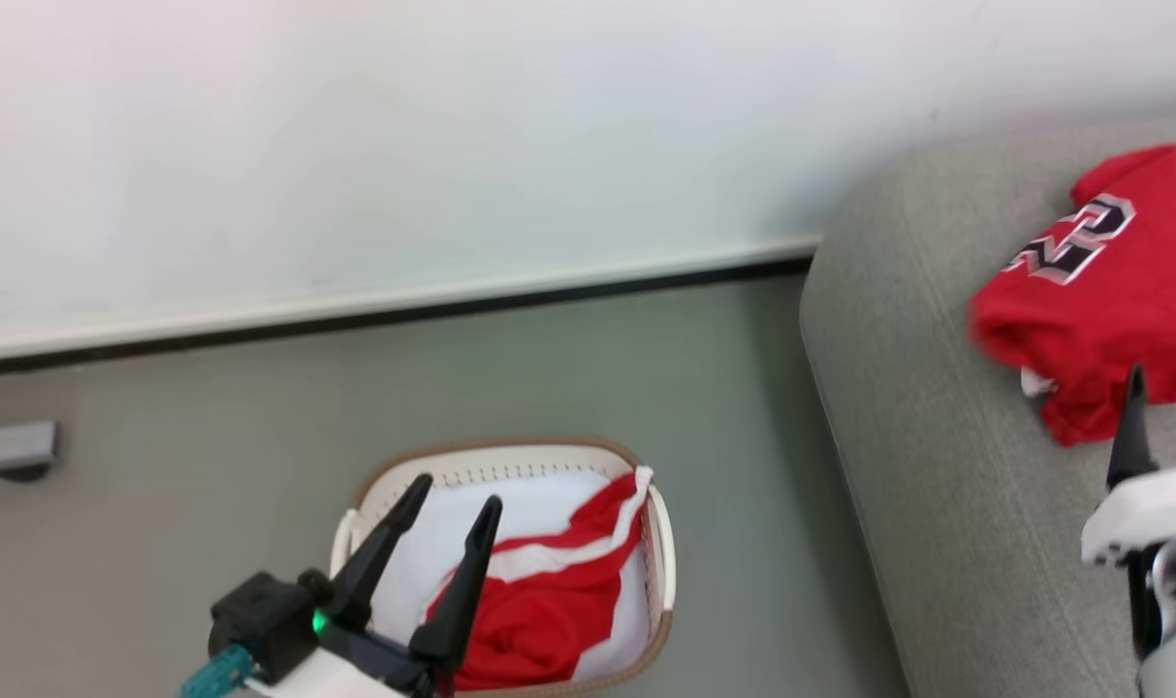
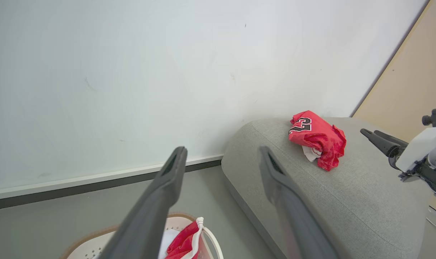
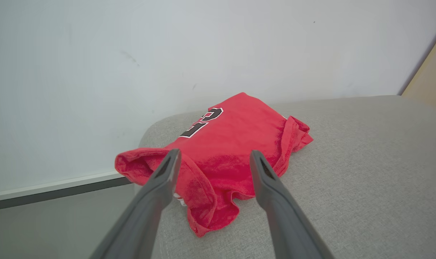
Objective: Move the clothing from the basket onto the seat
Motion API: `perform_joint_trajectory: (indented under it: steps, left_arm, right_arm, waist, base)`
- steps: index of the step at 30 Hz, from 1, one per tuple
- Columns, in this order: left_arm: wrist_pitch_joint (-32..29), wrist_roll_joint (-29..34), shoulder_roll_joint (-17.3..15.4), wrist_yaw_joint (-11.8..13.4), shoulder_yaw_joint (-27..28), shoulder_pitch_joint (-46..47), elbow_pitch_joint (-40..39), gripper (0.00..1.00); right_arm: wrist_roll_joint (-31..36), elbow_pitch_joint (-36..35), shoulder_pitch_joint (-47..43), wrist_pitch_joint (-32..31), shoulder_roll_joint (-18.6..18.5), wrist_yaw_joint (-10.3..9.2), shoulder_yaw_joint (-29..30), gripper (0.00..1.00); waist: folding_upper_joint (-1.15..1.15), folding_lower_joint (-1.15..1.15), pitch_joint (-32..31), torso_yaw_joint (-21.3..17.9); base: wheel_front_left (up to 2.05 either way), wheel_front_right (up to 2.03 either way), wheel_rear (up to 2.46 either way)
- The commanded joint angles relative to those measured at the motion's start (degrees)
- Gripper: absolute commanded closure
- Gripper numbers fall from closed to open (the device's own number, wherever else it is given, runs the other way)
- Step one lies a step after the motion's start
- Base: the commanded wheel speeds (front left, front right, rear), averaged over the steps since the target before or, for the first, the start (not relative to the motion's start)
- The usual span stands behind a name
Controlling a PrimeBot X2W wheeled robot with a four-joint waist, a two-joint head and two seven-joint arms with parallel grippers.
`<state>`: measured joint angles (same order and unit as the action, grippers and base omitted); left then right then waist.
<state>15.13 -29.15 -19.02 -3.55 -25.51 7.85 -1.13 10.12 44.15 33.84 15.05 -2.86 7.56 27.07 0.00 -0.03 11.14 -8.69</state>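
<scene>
A crumpled red jersey [image 1: 1111, 291] with a black number lies on the grey sofa [image 1: 937, 465] at the right; the right wrist view has it [image 3: 232, 158] just beyond my open right gripper [image 3: 212, 156], nothing between the fingers. A second red garment with white stripes [image 1: 549, 591] lies in the cream basket [image 1: 660, 582] on the floor, one edge draped over the rim. My left gripper [image 1: 457, 490] hangs open above the basket's left half, holding nothing. The left wrist view shows the sofa jersey [image 2: 318, 138] and the basket garment [image 2: 185, 239].
A white wall with a dark baseboard [image 1: 394, 310] runs behind the basket. Grey floor [image 1: 209, 485] surrounds the basket. A grey bracket [image 1: 11, 446] juts in at the far left. A tan panel [image 2: 412, 79] stands beyond the sofa.
</scene>
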Motion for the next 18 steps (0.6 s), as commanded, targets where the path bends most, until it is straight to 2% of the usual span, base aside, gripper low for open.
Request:
perform_joint_trajectory:
  steps: [1,7,18]
  left_arm:
    - [0.0,1.1,0.6,-0.2,0.9,-1.8,0.4,0.0]
    - [0.0,3.3,2.7,-0.1,3.7,-5.4,1.3,0.0]
    - [0.0,10.9,6.3,0.7,12.3,-12.4,3.6,0.0]
  right_arm:
    - [-2.1,-1.4,-2.9,0.2,-0.1,-0.14,-1.8,0.0]
    - [-6.3,-7.2,-10.1,0.2,-0.1,-0.14,-7.7,0.0]
    - [-14.9,-24.6,-25.3,0.1,-0.1,-0.14,-21.1,0.0]
  waist:
    - [0.0,0.03,-3.4,1.2]
    - [0.0,0.03,-6.8,2.6]
    - [0.0,0.03,-11.5,5.4]
  base:
    - [0.0,0.0,0.0]
    - [0.0,0.0,0.0]
    - [0.0,0.0,0.0]
